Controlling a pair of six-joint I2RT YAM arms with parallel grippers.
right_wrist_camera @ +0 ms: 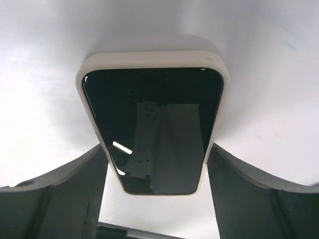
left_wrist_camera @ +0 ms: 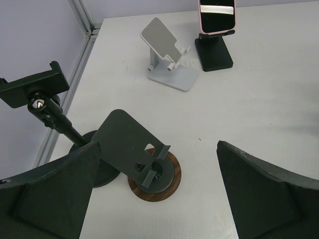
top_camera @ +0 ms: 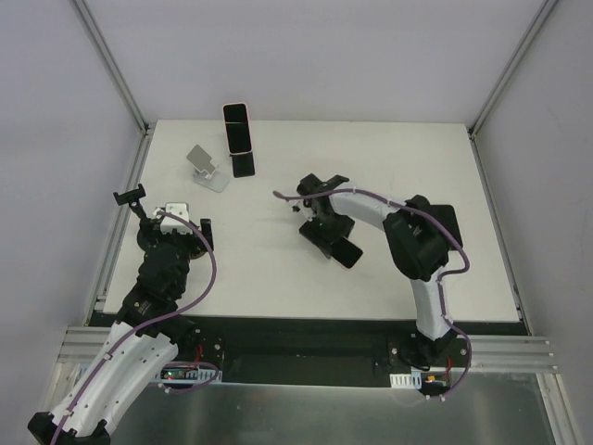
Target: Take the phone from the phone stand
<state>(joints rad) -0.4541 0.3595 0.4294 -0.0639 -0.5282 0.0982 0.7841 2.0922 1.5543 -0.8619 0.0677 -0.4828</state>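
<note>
Right wrist: cream-cased, dark-screened phone (right_wrist_camera: 152, 129) clamped across its width by black two-finger right gripper (right_wrist_camera: 155, 149); long axis pointing straight away from wrist, screen toward camera | top external: mid-table; seated or lifted, cannot tell | left gripper (left_wrist_camera: 157, 149) spread apart, empty

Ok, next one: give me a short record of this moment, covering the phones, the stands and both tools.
right tool: closed on the sides of the white-cased phone, screen towards the wrist camera
left tool: open, empty, over the round-based dark stand
pink-cased phone: upright on the black stand, far side of the table
white stand: empty, beside the black stand
clamp stand: empty, near the table's left edge
</note>
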